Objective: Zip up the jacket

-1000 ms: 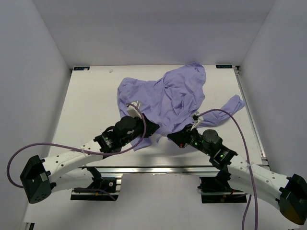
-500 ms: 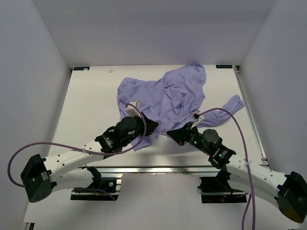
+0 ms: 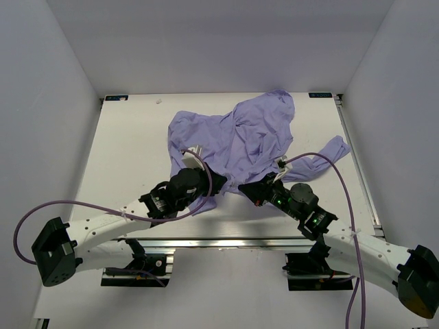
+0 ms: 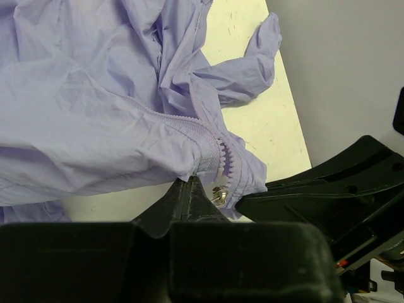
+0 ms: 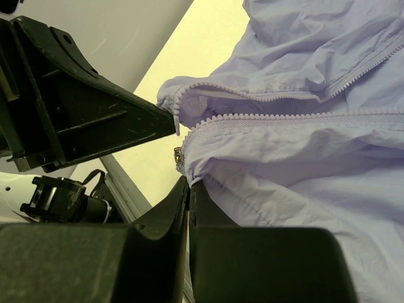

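As your left tool and right tool, both pinching the thin lavender-purple fabric jacket, converged, its zipper ends nearly meet.

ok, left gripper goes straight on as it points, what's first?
The jacket: the left gripper is shut on its zipper edge, with bunched cloth directly ahead. The right gripper sits off to the side, probably out of line.
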{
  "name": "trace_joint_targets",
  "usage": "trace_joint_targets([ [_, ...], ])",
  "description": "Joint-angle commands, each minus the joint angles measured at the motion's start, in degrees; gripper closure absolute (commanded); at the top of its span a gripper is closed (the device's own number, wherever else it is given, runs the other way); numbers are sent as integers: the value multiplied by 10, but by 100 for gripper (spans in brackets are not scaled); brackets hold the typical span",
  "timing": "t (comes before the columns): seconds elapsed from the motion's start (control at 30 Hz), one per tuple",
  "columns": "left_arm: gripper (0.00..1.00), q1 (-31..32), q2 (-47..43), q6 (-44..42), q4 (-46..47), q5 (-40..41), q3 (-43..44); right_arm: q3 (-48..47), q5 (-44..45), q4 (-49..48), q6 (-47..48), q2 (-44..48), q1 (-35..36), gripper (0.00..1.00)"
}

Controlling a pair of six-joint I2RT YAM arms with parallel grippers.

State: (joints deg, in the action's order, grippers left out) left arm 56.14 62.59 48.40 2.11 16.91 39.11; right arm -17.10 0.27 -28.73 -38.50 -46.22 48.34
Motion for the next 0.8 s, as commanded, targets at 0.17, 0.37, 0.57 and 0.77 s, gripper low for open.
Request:
trace_joint_targets([
  [0.17, 100, 13, 4, -13, -4, 16, 17, -25, 17, -48, 6, -3, -2, 100],
  [0.37, 100, 14, 4, -14, -4, 17, 17, -31, 20, -44, 10, -9, -3, 100],
  [0.57, 100, 15, -5, -15, -6, 23, 16, -32, 18, -32, 10, -12, -3, 100],
  [0.77, 100, 15, -8, -16, -7, 25, 16, -34, 11, -33, 10, -19, -3, 100],
])
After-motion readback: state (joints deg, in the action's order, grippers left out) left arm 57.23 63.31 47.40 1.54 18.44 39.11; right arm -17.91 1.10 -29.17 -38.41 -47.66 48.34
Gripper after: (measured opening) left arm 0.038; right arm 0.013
